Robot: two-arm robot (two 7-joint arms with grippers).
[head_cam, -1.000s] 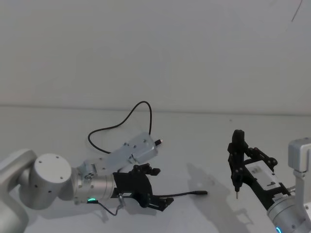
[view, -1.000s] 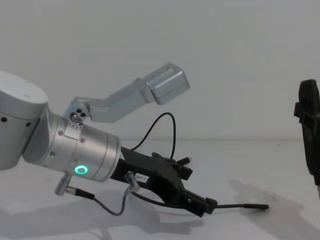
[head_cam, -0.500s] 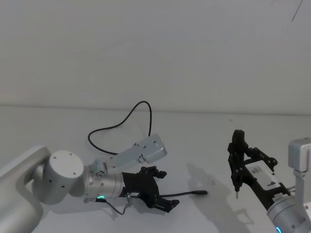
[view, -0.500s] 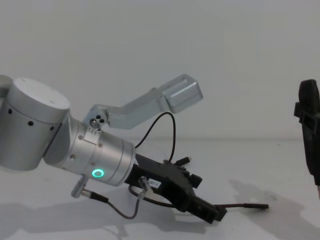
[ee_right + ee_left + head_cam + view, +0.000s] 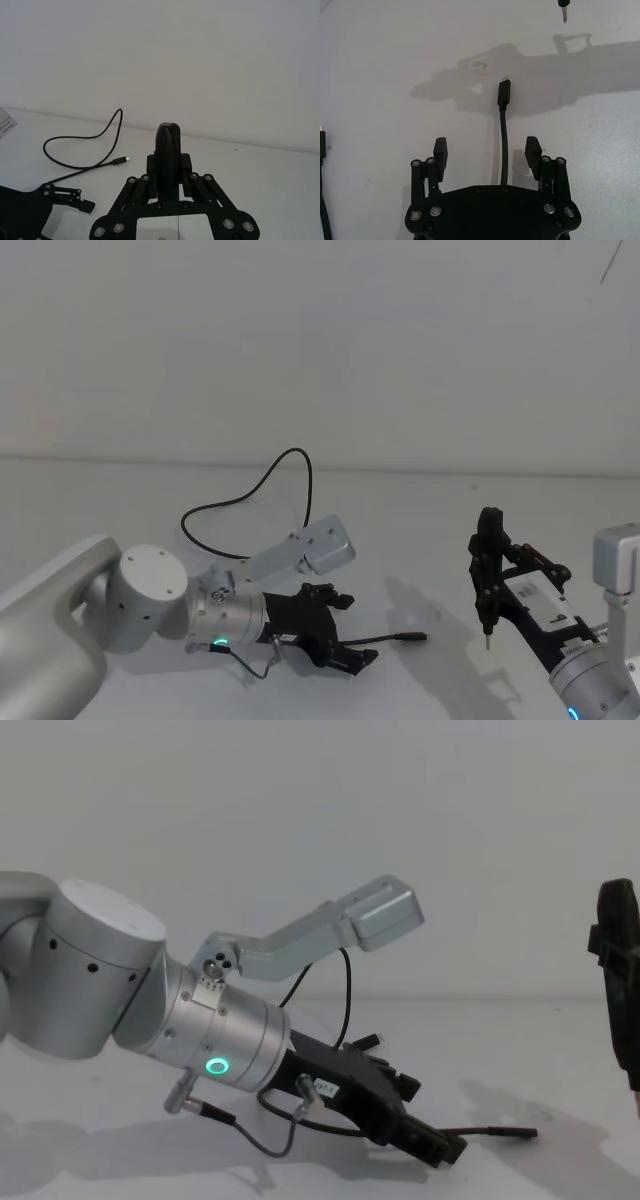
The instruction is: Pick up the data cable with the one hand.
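Left gripper (image 5: 487,145) | black plastic jaws spread, straddling | data cable (image 5: 503,125) thin, black, curled

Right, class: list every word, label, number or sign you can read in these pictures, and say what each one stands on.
None can be read.
Small white sticker on the black plastic two-jaw left gripper: too small to read.
White rectangular label on the black plastic right gripper: dark marks, too blurred to read.

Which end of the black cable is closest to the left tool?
The slim all-black plug, just ahead of the open left tool, whose fingers straddle its cord. The silver-tipped plug lies farther off.
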